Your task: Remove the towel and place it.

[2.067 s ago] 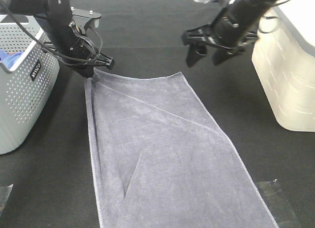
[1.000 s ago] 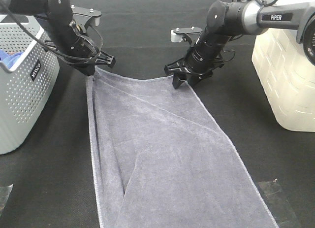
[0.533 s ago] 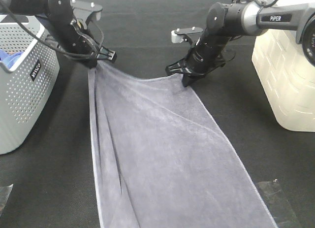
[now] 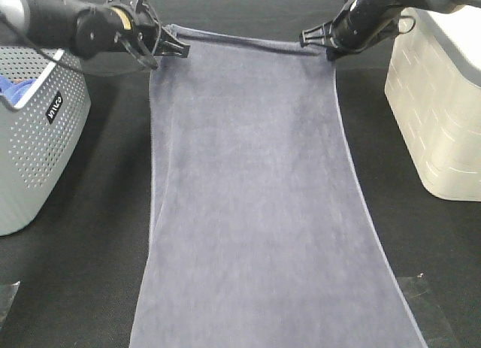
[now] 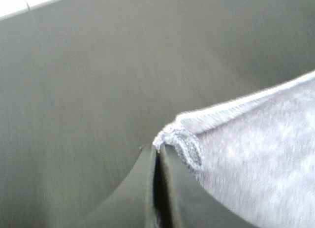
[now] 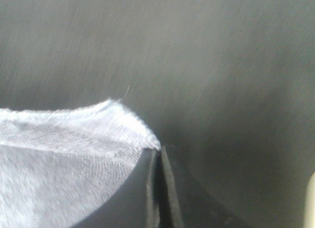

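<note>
The towel [image 4: 248,190], a long slate-grey terry rectangle with stitched hems, lies stretched flat down the black tabletop [image 4: 75,288]. The left pincer [image 4: 164,49] is clamped on its far left corner and the right pincer [image 4: 325,46] on its far right corner. Left of the towel stands a grey perforated basket [image 4: 34,137]; right of it, a cream ribbed bin [image 4: 436,115].

Grey-purple towel [image 4: 248,183], flat, far corners lifted
</note>
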